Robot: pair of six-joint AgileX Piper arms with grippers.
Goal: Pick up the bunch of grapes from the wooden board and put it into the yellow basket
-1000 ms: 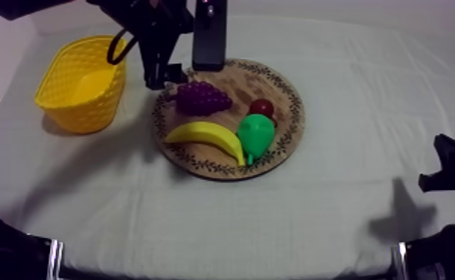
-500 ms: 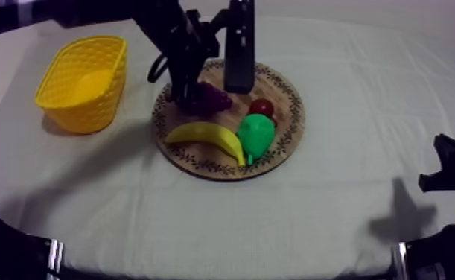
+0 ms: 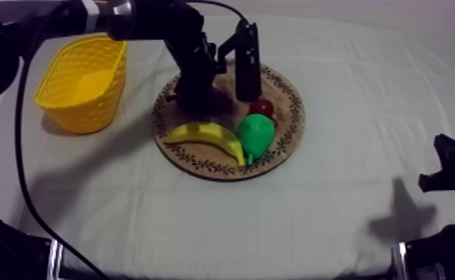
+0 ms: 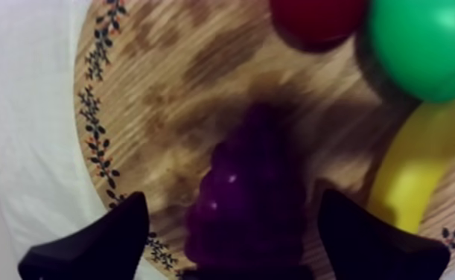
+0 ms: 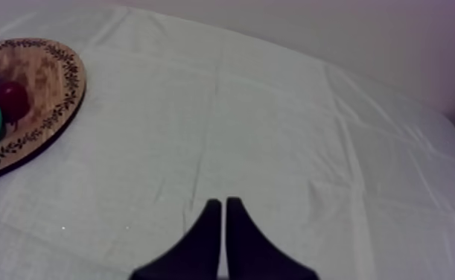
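The tabletop bears the wooden board and, beside it, the yellow basket. On the board lie a banana, a pear, the bunch of grapes and a small red fruit. The left claw straddles the grapes, fingers apart; the right claw has its fingers together over the tabletop.

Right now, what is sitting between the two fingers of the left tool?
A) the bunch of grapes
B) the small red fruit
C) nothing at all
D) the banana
A: in the left wrist view the bunch of grapes lies on the wooden board, right between the open fingers of the left tool, which have not closed on it.
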